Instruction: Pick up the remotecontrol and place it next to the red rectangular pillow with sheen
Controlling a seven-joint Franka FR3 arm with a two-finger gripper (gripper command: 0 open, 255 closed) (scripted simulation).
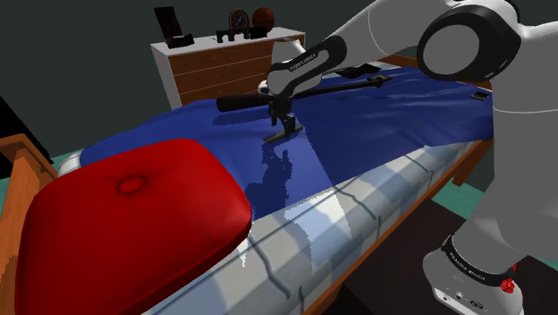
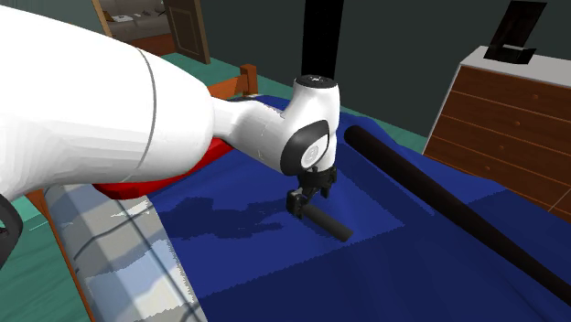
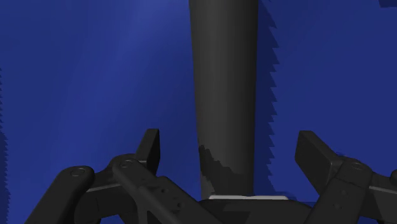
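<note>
Item: remote (image 2: 331,223), dark, slim. Loc.: on blue blanket (image 2: 412,265), approx. mid-bed (image 1: 358,204), well apart from red pillow (image 1: 134,224) at head end.
Gripper (image 3: 232,143): low over remote's end, fingers (image 3: 151,145) spread wide either side, not touching.
Also: long dark rod (image 2: 439,199) just beyond.

light: moderate, overhead | shadows: hard, jagged, on bedspread (image 1: 376,116) | sheen: pillow (image 1: 134,215)

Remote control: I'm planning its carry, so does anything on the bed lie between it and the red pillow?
Nothing visible does. Only bare blue blanket lies between the remote control and the red pillow. The long black rod lies on the remote control's far side, away from the pillow. The hand straddles the remote control, fingers open.
</note>
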